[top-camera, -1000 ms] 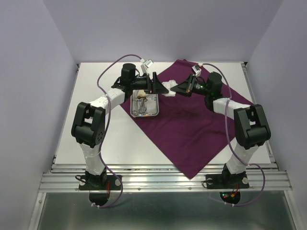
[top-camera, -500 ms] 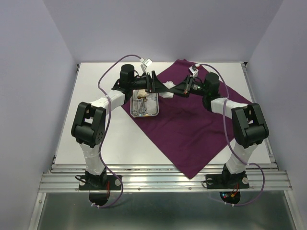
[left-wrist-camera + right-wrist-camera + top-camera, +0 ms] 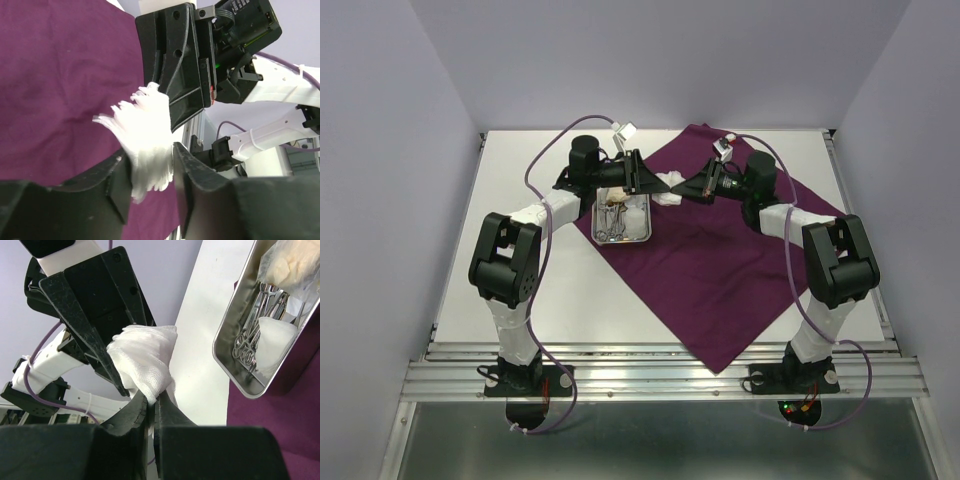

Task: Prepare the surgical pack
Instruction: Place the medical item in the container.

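Gauze handover: right gripper (image 3: 152,399) pinched shut on gauze pad (image 3: 142,365), above the cloth (image 3: 720,270) beside the tray (image 3: 623,241). Left gripper (image 3: 148,155) straddles it, probably touching; can't tell if it's clamped. Next: left needs a firm grip before right releases.

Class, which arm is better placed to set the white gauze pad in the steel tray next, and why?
Left. The left gripper clasps the gauze pad and hangs beside the tray; the right gripper, also pinching it, sits farther off.
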`<state>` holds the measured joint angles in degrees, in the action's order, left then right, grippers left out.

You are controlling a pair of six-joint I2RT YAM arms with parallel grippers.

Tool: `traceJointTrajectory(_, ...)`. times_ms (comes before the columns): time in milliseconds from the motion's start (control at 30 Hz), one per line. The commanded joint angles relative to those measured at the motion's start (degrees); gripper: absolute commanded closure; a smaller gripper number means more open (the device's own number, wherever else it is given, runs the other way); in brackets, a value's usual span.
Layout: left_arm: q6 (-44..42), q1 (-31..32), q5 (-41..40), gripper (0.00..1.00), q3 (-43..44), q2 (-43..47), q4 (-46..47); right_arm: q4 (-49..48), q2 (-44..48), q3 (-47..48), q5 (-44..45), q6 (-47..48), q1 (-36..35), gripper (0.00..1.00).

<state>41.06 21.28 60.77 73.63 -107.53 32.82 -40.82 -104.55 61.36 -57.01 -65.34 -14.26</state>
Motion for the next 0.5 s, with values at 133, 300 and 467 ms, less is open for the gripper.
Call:
traceJointTrajectory(133, 0.95, 0.17, 1.72, 0.64, -0.5, 0.3, 4.18, -0.93, -0.3, 2.71, -1.08, 1.53, -0.33, 0.99)
traceJointTrajectory(300, 1.22, 0.08, 1.98, 0.77, -0.59, 0.04, 4.45, 0.12, -0.21, 2.71, -1.08, 2.15, -0.33, 0.99)
traceJointTrajectory(467, 1.83, 0.08, 1.98, 1.0, -0.76, -0.23, 4.88, 1.27, -0.04, 2.88, -0.99, 3.29, -0.33, 0.99)
